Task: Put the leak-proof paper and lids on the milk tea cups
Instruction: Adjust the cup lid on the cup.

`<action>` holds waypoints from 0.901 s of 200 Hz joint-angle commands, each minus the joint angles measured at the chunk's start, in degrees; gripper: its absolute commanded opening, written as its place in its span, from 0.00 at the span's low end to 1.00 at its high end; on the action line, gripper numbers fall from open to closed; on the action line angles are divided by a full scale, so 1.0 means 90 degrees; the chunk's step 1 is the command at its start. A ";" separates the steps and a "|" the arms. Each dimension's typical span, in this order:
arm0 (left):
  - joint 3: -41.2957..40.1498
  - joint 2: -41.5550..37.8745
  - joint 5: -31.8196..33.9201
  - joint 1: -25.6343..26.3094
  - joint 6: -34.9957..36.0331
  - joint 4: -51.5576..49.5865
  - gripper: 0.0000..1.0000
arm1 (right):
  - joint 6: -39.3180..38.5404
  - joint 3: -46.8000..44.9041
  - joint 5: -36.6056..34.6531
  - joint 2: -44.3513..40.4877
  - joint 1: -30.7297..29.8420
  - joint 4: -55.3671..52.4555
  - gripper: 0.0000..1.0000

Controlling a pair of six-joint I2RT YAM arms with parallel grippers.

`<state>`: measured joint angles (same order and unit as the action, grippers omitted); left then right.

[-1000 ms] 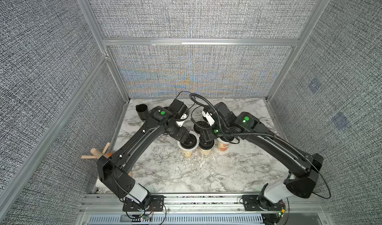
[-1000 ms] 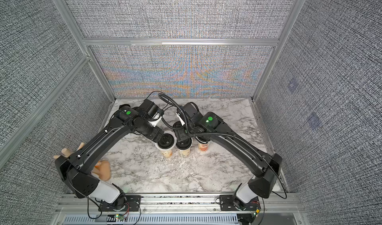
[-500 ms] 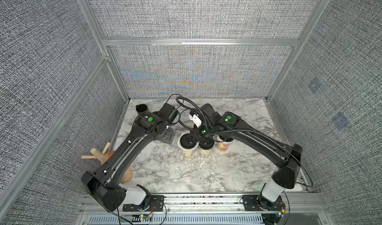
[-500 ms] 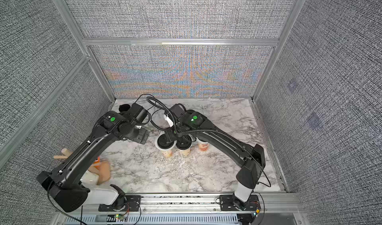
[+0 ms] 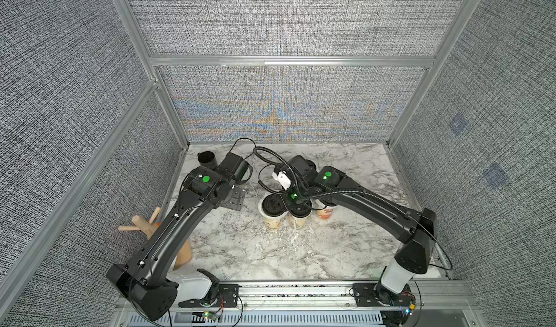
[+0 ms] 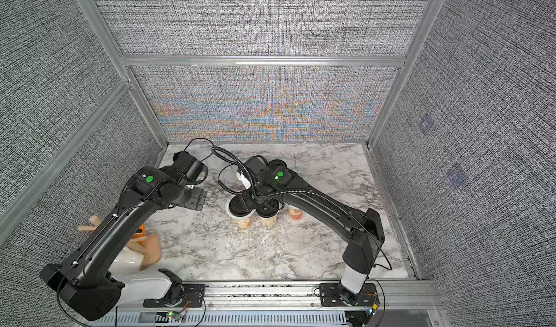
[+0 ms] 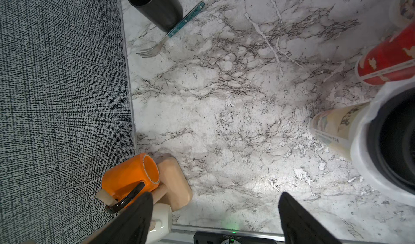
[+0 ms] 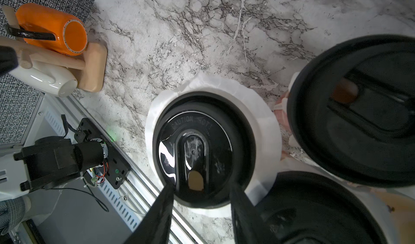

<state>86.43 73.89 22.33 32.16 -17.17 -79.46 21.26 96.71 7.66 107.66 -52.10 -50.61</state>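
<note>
Three milk tea cups stand in a row mid-table in both top views: (image 5: 272, 220), (image 5: 298, 223), (image 5: 325, 215). Each carries a black lid. On the left cup a white leak-proof paper (image 8: 265, 128) sticks out as a ring under its lid (image 8: 202, 142). My right gripper (image 8: 201, 185) hovers right over that lid's edge, jaws partly apart, nothing clamped between them. My left gripper (image 7: 215, 197) hangs wide open above bare marble, left of the cups (image 7: 334, 128), holding nothing. A red-printed cup (image 7: 386, 61) stands behind.
A black mug (image 7: 155, 5) and a fork (image 7: 170, 32) lie at the back left. A wooden mug rack (image 7: 175, 182) with an orange mug (image 7: 128, 177) and a white mug (image 8: 45, 79) stands at the front left. Two more lidded cups (image 8: 359, 110) crowd my right gripper.
My left gripper has pulled away leftward from the cups, still open. My right arm has shifted left over the leftmost cup and its jaws have narrowed.
</note>
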 commanded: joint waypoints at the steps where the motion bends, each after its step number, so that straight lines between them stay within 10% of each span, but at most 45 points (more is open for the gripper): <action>1: -0.0004 -0.0031 -0.0039 -0.0009 -0.0043 0.0017 0.89 | 0.0079 0.0004 0.0028 0.0018 -0.0015 0.0241 0.45; 180: -0.0178 -0.0278 -0.1191 -0.0004 0.0442 0.0679 0.88 | 0.0041 0.0425 -0.0033 0.0274 -0.0029 0.0102 0.45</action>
<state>85.56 72.53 17.26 32.16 -16.40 -76.79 21.65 99.61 7.94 109.95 -52.25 -50.13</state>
